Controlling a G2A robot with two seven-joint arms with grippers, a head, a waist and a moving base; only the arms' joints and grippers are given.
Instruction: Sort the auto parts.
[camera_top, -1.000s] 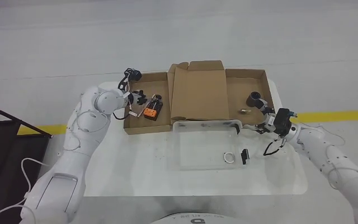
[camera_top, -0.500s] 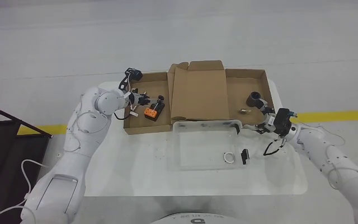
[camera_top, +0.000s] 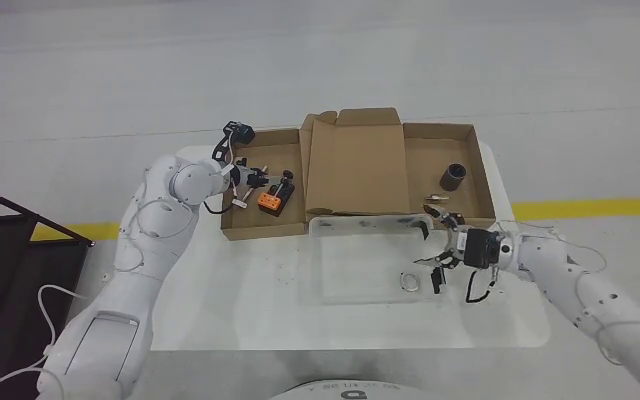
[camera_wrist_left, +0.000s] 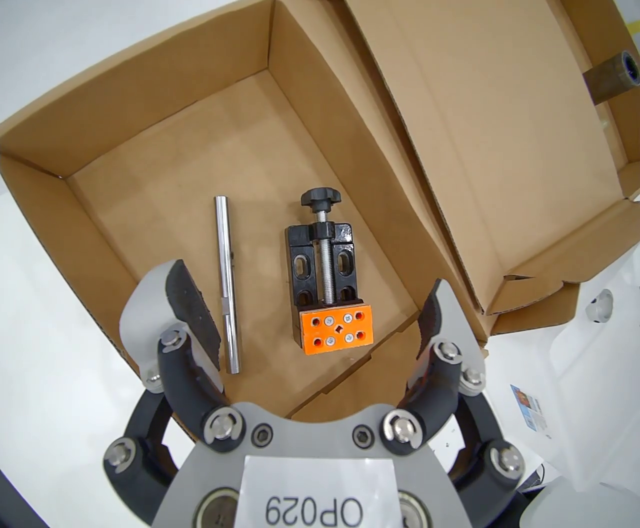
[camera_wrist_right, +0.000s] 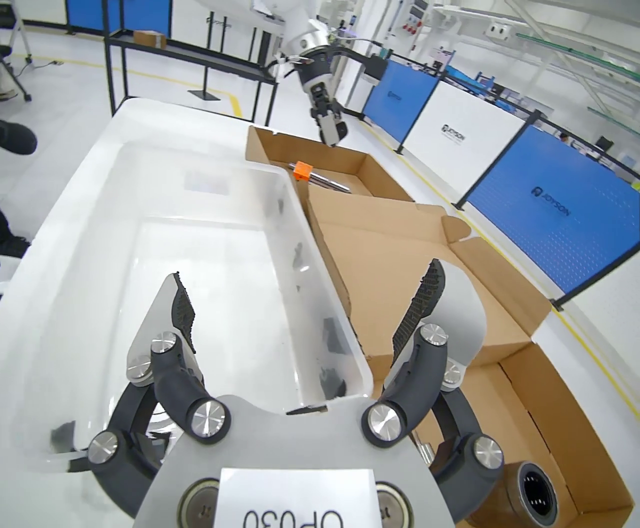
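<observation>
A small vise (camera_top: 272, 196) (camera_wrist_left: 327, 295) with an orange jaw block lies beside a metal rod (camera_wrist_left: 227, 285) in the left compartment of the cardboard box (camera_top: 355, 160). My left gripper (camera_top: 252, 180) (camera_wrist_left: 310, 285) hovers open above them, holding nothing. A dark cylindrical bushing (camera_top: 455, 176) (camera_wrist_right: 537, 492) and a small metal pin (camera_top: 437, 198) lie in the right compartment. The clear plastic bin (camera_top: 365, 222) holds a white ring (camera_top: 409, 280) and a black part (camera_top: 437, 279). My right gripper (camera_top: 436, 252) (camera_wrist_right: 305, 272) is open and empty over the bin's right end.
The box's lid flap (camera_wrist_left: 500, 125) lies folded over its middle compartment between the two open ones. The bin stands against the box's near wall. Bare white table (camera_top: 260, 290) lies to the left of the bin and in front of it.
My right arm has swung from the box's right compartment over to the bin's right end. The left gripper opened above the vise, which stays in the box.
</observation>
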